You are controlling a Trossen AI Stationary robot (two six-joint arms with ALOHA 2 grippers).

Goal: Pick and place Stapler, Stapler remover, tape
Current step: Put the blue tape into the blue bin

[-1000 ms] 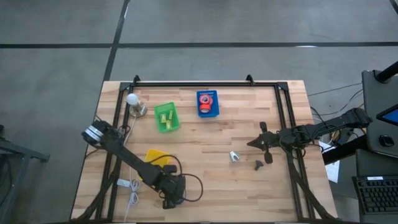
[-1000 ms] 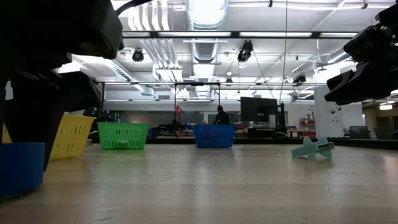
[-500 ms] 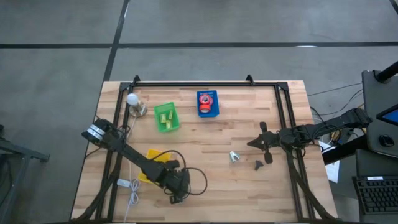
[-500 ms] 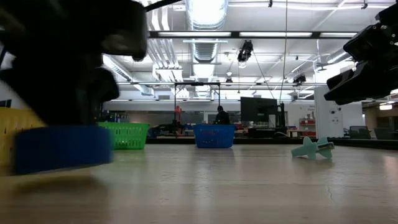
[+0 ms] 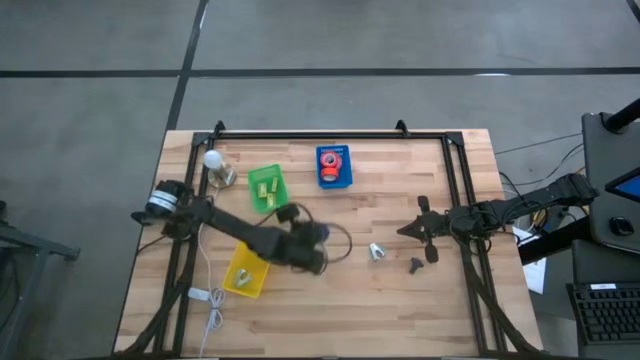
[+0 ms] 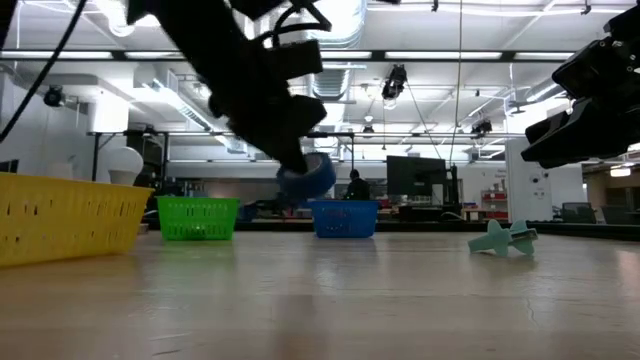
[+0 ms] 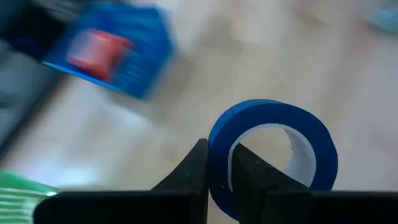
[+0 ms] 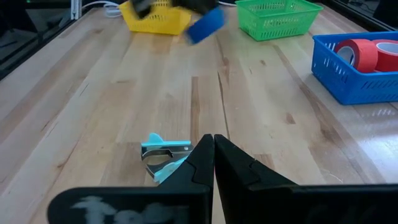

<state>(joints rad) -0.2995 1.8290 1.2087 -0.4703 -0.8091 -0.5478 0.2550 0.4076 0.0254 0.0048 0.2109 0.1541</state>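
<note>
A blue tape roll [image 6: 308,178] hangs above the middle of the table, and my left gripper [image 5: 318,250] is shut on it. It also shows in the right wrist view, as the blue tape roll [image 8: 205,25]. A blue bin [image 5: 334,166] at the far middle holds red tape [image 8: 364,53]. A teal staple remover [image 5: 377,251] lies on the wood just left of my right gripper [image 5: 408,230]. That gripper hovers shut and holds nothing. A small dark object [image 5: 415,265] lies near it. My left gripper pinches the roll's wall [image 7: 217,163], with one finger [image 7: 249,177] inside the core hole and the other finger [image 7: 191,177] outside. The fingers come down at a slant from above. The roll is tilted below them and lifted clear of the table.
A green bin [image 5: 268,188] stands left of the blue one. A yellow bin [image 5: 247,268] sits at the near left under my left arm. A white bulb-like thing [image 5: 213,160] is at the far left. Bare wood lies along the near middle and near right.
My left gripper has shut on the blue tape at the near left. It has lifted the roll clear of the table. It has carried the roll up toward the table's far and right side, to about the middle. My right arm has kept still.
</note>
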